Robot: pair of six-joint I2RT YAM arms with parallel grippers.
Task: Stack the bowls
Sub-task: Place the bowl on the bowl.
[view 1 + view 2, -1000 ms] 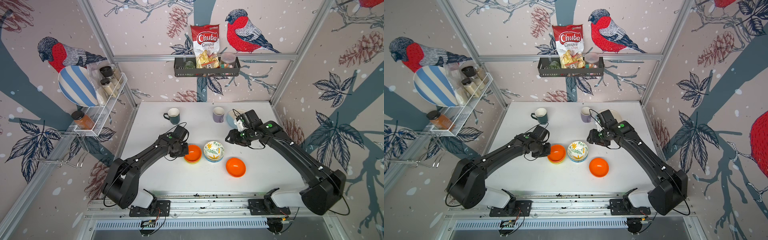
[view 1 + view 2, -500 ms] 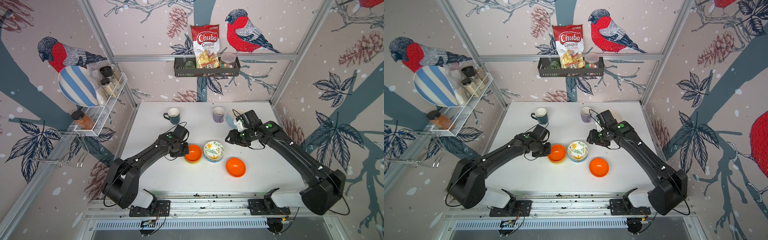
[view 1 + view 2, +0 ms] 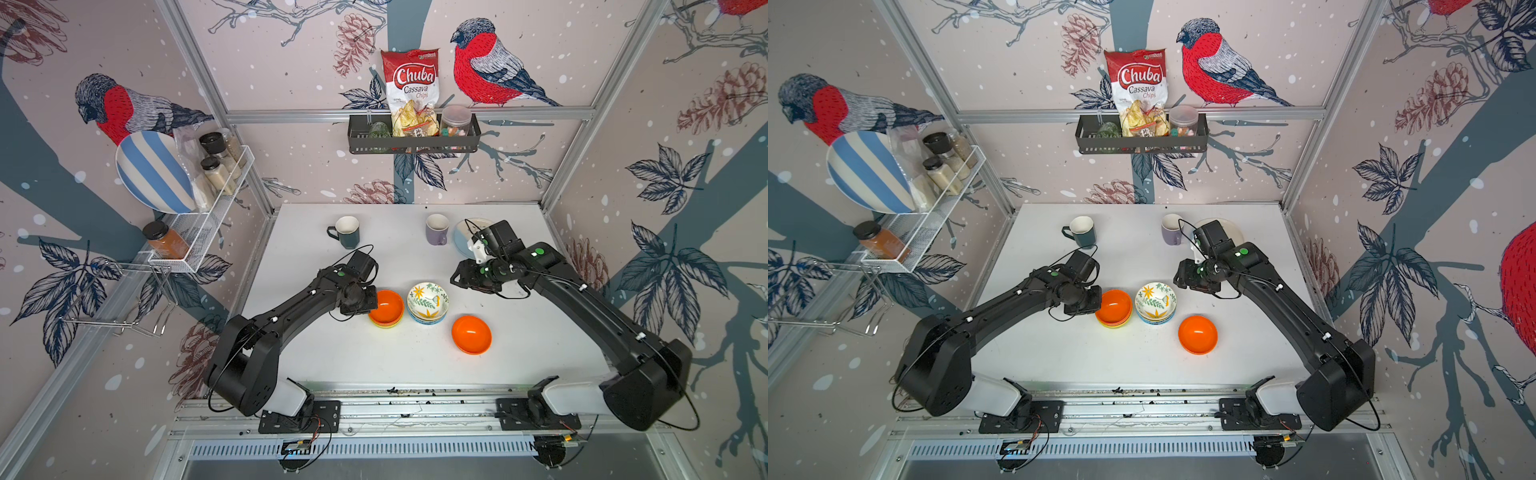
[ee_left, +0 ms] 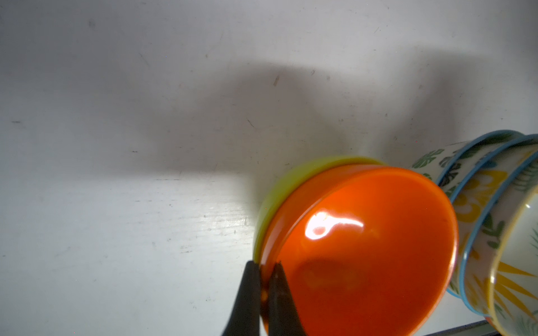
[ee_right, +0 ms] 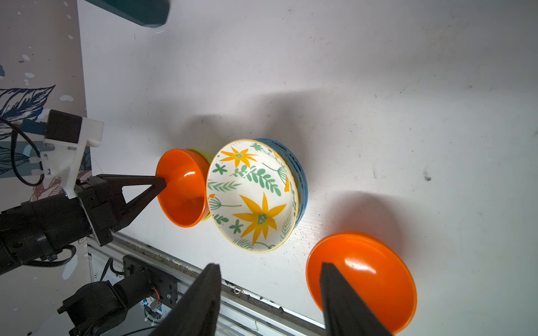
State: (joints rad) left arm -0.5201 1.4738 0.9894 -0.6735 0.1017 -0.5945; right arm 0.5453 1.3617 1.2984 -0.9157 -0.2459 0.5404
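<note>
Nothing's really shifted over the last second as far as we can see; both arms and all the bowls sit where they were. Our left gripper [image 4: 264, 266] is clenched on the rim of the nested orange bowl [image 3: 386, 306], one finger inside and one outside. That bowl sits in the lime-green bowl [image 4: 281, 179], which only shows as a sliver.

Right beside it is the floral stack [image 3: 428, 300]; touching or not, we can't tell. We can't count it from above either, and the left wrist view cuts its blue-rimmed lower bowls off. Both piles are around mid-tabletop [image 3: 324, 357], a bit toward the front edge. The loose orange bowl [image 3: 471, 335] lies apart, toward the front right corner.

Our right gripper [image 5: 269, 264] hangs over the tabletop behind the floral stack, jaws apart, nothing between them.

From above, the left fingers are hidden under the wrist. The plate [image 3: 461, 245] by the back edge is half covered by the right arm, next to the purple mug [image 3: 436, 229]. Bare room runs along the left edge and the right edge.
</note>
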